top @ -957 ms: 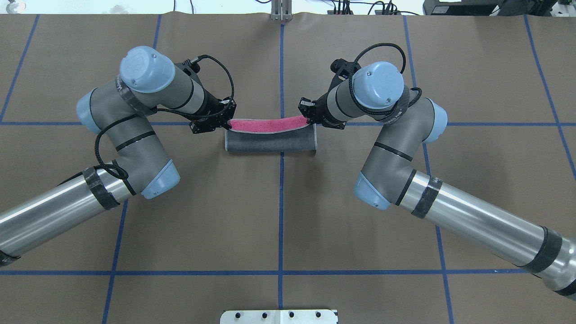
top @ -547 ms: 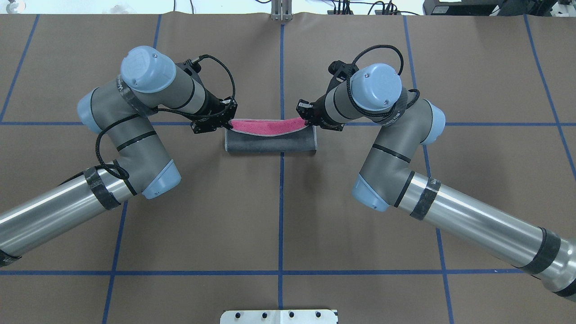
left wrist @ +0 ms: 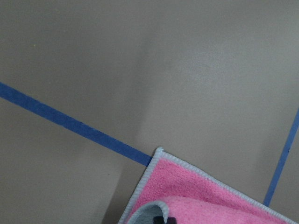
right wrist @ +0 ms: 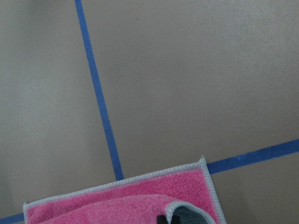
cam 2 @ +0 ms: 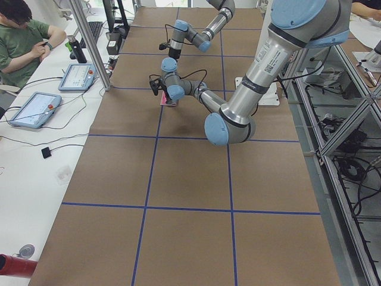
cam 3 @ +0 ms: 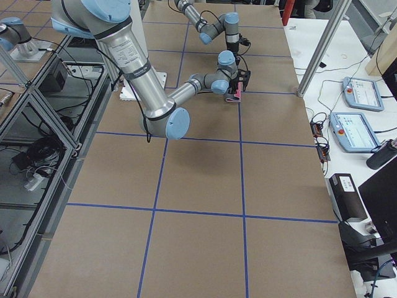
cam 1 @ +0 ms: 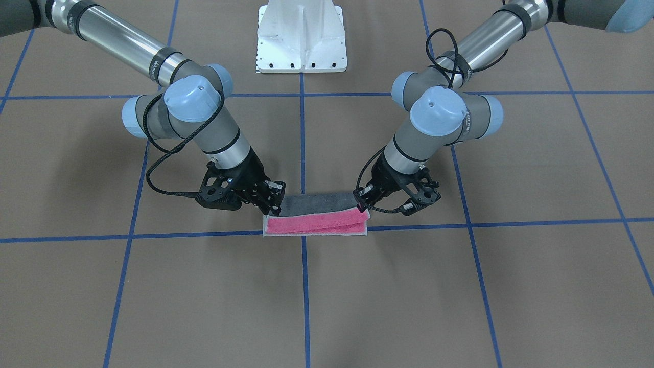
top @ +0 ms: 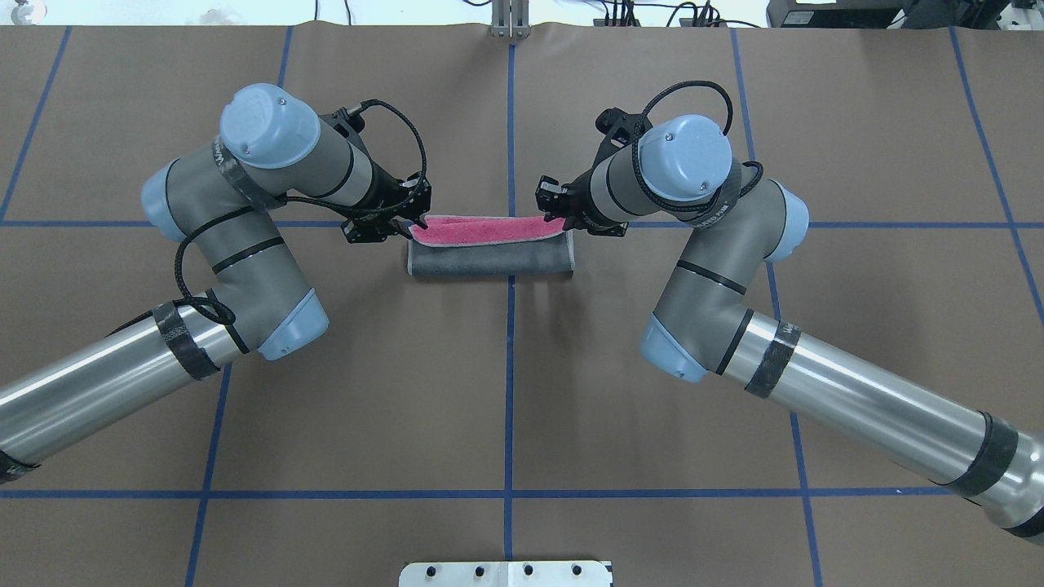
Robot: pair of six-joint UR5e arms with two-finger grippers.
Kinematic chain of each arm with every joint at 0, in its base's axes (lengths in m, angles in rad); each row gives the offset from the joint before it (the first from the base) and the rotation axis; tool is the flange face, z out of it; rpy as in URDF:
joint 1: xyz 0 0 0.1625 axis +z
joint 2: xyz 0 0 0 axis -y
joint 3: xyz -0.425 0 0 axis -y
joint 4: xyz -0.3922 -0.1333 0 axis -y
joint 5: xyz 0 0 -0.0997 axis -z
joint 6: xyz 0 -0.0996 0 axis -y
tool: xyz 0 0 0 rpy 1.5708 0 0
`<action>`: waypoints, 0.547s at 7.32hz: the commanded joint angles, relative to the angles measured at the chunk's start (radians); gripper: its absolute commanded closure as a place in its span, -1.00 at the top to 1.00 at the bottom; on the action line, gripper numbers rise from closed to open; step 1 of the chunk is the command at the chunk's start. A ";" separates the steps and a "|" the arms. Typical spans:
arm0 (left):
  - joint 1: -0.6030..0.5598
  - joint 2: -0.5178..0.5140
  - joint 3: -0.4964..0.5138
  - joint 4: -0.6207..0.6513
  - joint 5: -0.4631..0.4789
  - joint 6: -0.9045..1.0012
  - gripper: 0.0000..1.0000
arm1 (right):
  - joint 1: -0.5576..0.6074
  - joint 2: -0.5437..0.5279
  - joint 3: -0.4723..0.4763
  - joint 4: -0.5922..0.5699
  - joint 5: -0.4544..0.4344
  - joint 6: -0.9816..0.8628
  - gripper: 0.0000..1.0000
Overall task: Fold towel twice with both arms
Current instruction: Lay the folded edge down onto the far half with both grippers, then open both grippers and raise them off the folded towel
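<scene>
Towel [top: 489, 254] half-folded — both arms low, jaws releasing corners.

Brown paper [top: 506, 391] crossed by blue tape lines [top: 508, 424] covers the table. A white side bench [cam 2: 36, 149] holds two tablets [cam 2: 33, 109], with a seated person [cam 2: 21, 36] beside it.

We see the towel [top: 489, 249] lying at the table's [top: 506, 408] centre, folded over itself, between the left gripper [top: 405, 220] at its left end and the right gripper [top: 555, 214] at its right end, pedestal [cam 1: 301, 38] behind
</scene>
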State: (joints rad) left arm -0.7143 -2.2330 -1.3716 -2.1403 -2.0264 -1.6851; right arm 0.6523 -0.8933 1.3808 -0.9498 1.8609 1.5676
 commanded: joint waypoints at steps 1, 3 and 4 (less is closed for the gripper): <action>-0.017 -0.001 -0.003 -0.001 0.000 0.002 0.98 | 0.013 0.002 0.001 0.003 0.007 0.002 0.98; -0.039 0.001 -0.015 0.000 -0.012 0.008 0.86 | 0.012 0.005 0.003 0.002 0.011 0.003 0.94; -0.039 0.012 -0.036 0.000 -0.012 0.009 0.19 | 0.010 0.011 0.006 0.000 0.015 0.021 0.50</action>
State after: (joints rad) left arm -0.7500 -2.2294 -1.3895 -2.1401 -2.0365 -1.6782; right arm 0.6640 -0.8875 1.3843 -0.9478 1.8716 1.5750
